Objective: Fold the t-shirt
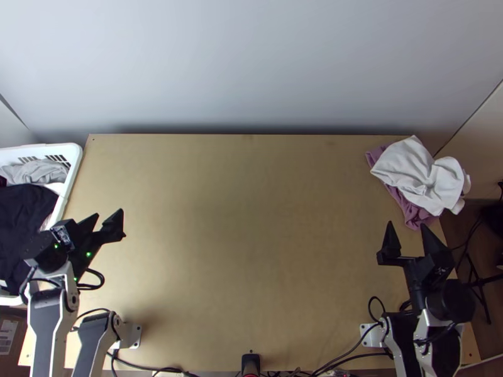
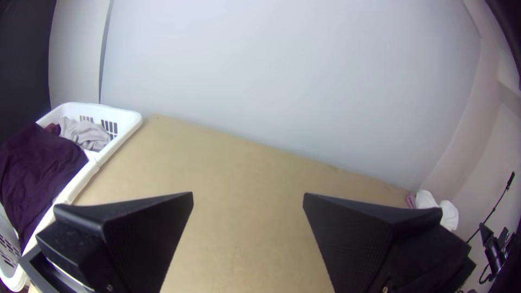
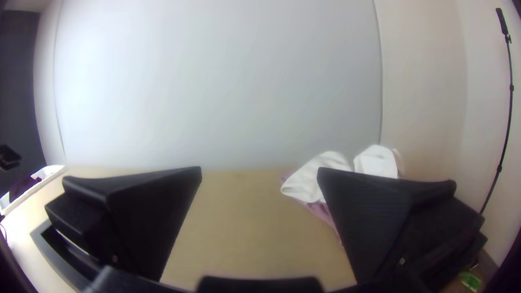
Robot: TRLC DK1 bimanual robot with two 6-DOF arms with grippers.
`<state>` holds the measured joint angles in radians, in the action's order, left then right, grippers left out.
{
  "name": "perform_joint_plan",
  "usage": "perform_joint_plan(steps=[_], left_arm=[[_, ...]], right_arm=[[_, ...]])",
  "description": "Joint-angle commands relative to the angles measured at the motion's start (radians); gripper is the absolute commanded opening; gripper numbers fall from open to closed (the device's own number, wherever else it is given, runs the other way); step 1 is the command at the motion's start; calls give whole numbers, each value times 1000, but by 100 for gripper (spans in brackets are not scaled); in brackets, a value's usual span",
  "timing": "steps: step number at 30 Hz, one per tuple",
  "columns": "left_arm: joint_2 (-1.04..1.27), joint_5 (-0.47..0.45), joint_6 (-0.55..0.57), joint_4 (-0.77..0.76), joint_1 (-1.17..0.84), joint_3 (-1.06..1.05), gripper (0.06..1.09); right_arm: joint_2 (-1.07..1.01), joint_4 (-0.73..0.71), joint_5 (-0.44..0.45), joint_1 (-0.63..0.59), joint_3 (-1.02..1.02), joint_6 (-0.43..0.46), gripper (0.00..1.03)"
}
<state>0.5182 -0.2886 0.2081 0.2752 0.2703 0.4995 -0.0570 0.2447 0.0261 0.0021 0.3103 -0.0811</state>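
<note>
Handling of the presumed t-shirt [image 1: 22,210], bunched inside the white basket [image 1: 75,164], is judged light, limp and easily creased; a hem or shoulder seam should be gripped. Dark, uneven folds are noted; its outline cannot be confirmed. Spread fingers, nothing pinched, are recorded on both tools: left tool [image 1: 109,213] beside the basket, right tool [image 1: 407,225] well apart from it.

At the top view's left edge you have a white basket [image 1: 75,156]; at the right wrist view's right, a black pole [image 3: 511,87].

A basket [image 1: 74,160] stands left, cloths [image 1: 415,173] at right rear on the table [image 1: 251,239].
</note>
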Motion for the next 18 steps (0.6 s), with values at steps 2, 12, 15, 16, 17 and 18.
perform_joint_plan(steps=[2, 12, 15, 16, 17, 18], left_arm=[[-58, 55, -10, -274, -37, -230, 104], [-132, 74, -26, -507, -115, -418, 104], [-175, 118, -21, -469, -151, -421, 104], [-210, 121, -24, -441, -157, -423, 104], [-250, 121, -24, -409, -157, -424, 104], [-293, 123, -26, -367, -157, -424, 104]], right_arm=[[60, -165, -2, 7, -200, -5, 99], [60, -151, -2, 91, -214, 0, 99], [60, -105, -2, 121, -215, 0, 99], [60, -84, -2, 121, -215, 0, 99], [60, -59, -2, 121, -215, 0, 99], [60, -36, -2, 122, -215, 0, 99]])
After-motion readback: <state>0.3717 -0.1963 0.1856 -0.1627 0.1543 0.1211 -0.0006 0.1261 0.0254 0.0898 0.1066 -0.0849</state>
